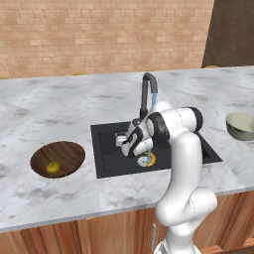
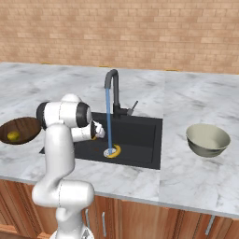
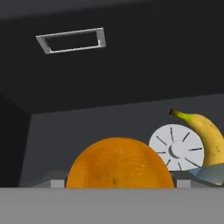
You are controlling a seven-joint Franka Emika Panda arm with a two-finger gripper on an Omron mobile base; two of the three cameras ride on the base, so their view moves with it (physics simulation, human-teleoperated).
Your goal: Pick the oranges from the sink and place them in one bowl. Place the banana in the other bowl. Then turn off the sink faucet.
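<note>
Down in the black sink (image 1: 106,149), my gripper (image 3: 120,183) is shut on the bright orange (image 3: 118,162), with a fingertip against each side of it. The base views show the hand (image 1: 126,144) low over the basin's left half. A duller yellow-green orange (image 1: 53,167) lies in the dark wooden bowl (image 1: 69,149) on the counter left of the sink. The banana (image 3: 210,135) rests beside the round silver drain (image 3: 177,148), under the water stream. The pale grey-beige bowl (image 1: 241,126) stands to the right of the sink. Water runs from the dark gooseneck faucet (image 1: 147,94).
The marble counter (image 1: 59,109) stretches to both sides, backed by a brick wall. An overflow slot (image 3: 72,40) sits in the sink's far wall. The faucet's thin lever (image 2: 134,106) points to the right behind the basin. Wooden cabinet fronts run below the counter edge.
</note>
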